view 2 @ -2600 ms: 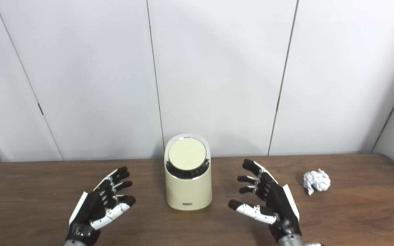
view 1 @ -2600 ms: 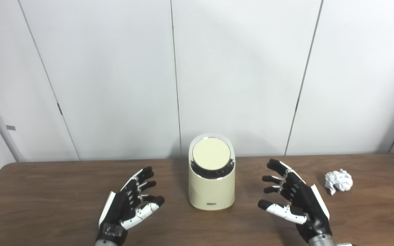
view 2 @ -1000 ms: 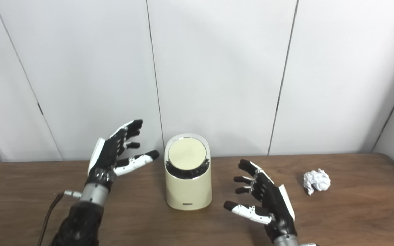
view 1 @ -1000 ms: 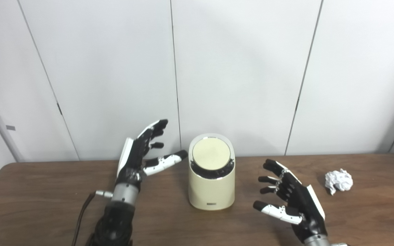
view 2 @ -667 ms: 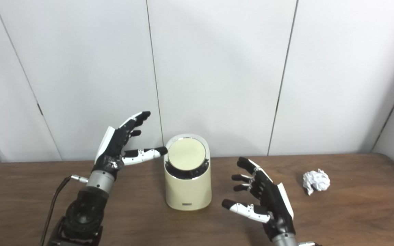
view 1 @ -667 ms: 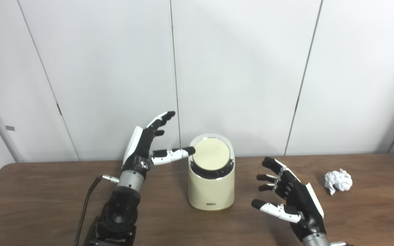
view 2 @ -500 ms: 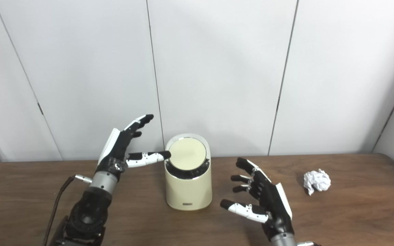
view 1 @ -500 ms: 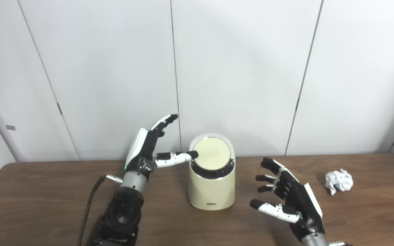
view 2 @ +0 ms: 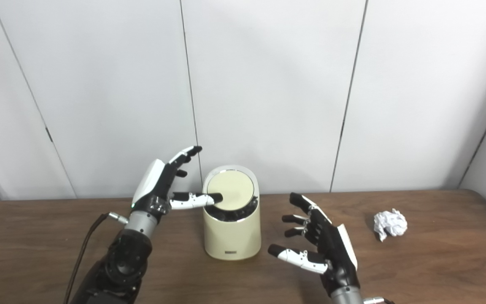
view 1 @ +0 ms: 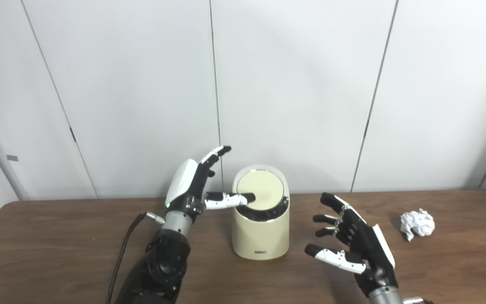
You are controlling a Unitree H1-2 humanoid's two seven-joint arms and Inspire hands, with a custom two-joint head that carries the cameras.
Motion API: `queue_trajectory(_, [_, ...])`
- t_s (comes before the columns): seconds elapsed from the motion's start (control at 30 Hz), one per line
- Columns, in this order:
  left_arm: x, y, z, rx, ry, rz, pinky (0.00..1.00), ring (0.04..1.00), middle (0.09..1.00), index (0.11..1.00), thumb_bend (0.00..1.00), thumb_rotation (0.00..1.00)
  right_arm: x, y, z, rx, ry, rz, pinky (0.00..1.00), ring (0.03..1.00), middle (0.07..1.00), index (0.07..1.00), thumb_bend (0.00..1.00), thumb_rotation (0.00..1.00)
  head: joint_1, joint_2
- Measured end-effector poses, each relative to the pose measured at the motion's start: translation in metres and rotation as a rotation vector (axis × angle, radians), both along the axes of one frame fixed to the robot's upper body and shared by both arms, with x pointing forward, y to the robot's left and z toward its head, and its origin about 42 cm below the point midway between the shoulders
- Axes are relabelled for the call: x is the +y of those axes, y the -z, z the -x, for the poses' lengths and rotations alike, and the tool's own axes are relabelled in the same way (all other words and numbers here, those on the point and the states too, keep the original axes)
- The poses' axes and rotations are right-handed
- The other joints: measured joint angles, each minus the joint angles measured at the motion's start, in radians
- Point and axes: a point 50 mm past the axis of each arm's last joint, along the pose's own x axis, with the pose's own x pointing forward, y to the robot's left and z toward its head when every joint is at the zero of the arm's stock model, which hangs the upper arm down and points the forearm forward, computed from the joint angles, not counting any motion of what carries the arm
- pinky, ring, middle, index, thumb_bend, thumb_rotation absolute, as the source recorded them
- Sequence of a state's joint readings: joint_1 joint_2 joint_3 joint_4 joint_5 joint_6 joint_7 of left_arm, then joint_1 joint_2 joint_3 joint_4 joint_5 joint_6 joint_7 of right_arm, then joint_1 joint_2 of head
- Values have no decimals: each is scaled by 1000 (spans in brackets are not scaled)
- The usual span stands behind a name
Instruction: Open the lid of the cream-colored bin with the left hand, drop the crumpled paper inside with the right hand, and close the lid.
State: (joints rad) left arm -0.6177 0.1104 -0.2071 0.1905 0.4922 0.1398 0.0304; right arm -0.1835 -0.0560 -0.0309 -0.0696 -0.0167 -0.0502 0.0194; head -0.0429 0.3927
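A cream-colored bin (view 1: pixel 261 236) stands at the table's middle, its round lid (view 1: pixel 264 190) shut and tilted toward me. My left hand (view 1: pixel 196 188) is open just left of the bin, its thumb reaching over the lid's lower left edge but not yet touching it; the other fingers point up, clear of the bin. My right hand (view 1: pixel 355 245) hovers open over the table right of the bin, holding nothing. The crumpled white paper (view 1: pixel 417 224) lies on the table at the far right, apart from both hands.
The brown wooden table (view 1: pixel 57 249) runs across the whole view, with white wall panels (view 1: pixel 293 84) right behind it. A cable (view 1: pixel 120 257) hangs from my left wrist.
My left hand rose from the table, swung right to the bin and brought its thumb over the lid's edge. My right hand drifted slightly left. The lid is still shut.
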Motion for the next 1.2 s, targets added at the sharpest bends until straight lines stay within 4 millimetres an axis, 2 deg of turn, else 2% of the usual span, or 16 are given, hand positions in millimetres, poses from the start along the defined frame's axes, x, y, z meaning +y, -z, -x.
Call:
queue_trajectory(0.23, [-7,1,0,0,-10,-62,850,940,968,974,994,371,4,0,0,2,-5,-1,563,701,858,826,818,213,-8,2])
queue_trajectory(0.47, [-18,-7,-2,-10,-11,-105,920,976,997,993,968,334,7,-1,0,-3,-13,-2,569,699,840,812,811,190,-11,2])
queue_trajectory(0.63, [-23,-8,-3,-11,-12,-118,926,978,999,1000,961,340,8,-2,1,-7,-12,-10,574,698,845,812,796,169,-12,3])
queue_trajectory(0.8, [-24,-5,-4,-6,-23,-137,953,979,996,1000,968,341,10,-8,2,-28,-14,-1,567,690,843,819,787,195,-12,3])
queue_trajectory(0.9, [-25,-8,-6,-19,-27,-148,928,972,989,998,974,336,12,-8,3,-27,-12,12,569,695,842,822,789,200,-11,8])
queue_trajectory(1.2, [-32,-17,-8,-51,-33,-211,926,973,989,1000,973,228,12,-10,3,-29,-8,16,561,689,843,822,785,204,-8,20])
